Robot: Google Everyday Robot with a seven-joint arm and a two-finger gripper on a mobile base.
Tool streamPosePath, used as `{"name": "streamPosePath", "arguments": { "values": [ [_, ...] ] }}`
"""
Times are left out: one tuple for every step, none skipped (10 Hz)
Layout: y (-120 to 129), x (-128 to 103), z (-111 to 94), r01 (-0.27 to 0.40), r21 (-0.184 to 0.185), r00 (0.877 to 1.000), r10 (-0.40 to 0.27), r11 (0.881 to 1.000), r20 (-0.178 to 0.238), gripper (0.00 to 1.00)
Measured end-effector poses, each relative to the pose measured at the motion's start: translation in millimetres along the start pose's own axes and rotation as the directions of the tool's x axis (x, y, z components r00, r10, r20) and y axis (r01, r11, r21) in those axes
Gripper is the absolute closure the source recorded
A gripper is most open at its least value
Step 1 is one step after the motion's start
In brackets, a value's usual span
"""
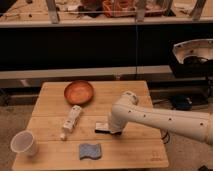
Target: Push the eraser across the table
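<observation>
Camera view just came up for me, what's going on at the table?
The robot's arm reaches in from the right, its pincer down at the table, at the right end of the eraser. The eraser lies mid-table, with a white tube to its left and a blue sponge nearer the camera.
</observation>
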Motion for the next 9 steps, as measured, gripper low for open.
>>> {"name": "streamPosePath", "arguments": {
  "values": [
    [-1, 0, 1, 0.004, 0.002, 1.0, -0.004, 1.0, 0.001, 1.0],
    [-2, -1, 1, 0.012, 0.003, 1.0, -0.012, 1.0, 0.003, 1.0],
    [-3, -1, 2, 0.019, 0.004, 1.0, -0.019, 1.0, 0.006, 1.0],
    [-3, 0, 3, 0.024, 0.005, 1.0, -0.024, 1.0, 0.005, 1.0],
    [-4, -1, 3, 0.029, 0.006, 1.0, -0.029, 1.0, 0.007, 1.0],
    [-7, -3, 4, 0.037, 0.008, 0.999, -0.037, 0.999, 0.009, 1.0],
    [-11, -1, 5, 0.043, 0.011, 0.999, -0.043, 0.999, 0.008, 1.0],
    [-14, -2, 6, 0.053, 0.012, 0.999, -0.053, 0.999, 0.01, 1.0],
    [-14, -2, 6, 0.06, 0.012, 0.998, -0.06, 0.998, 0.011, 1.0]
  ]
}}
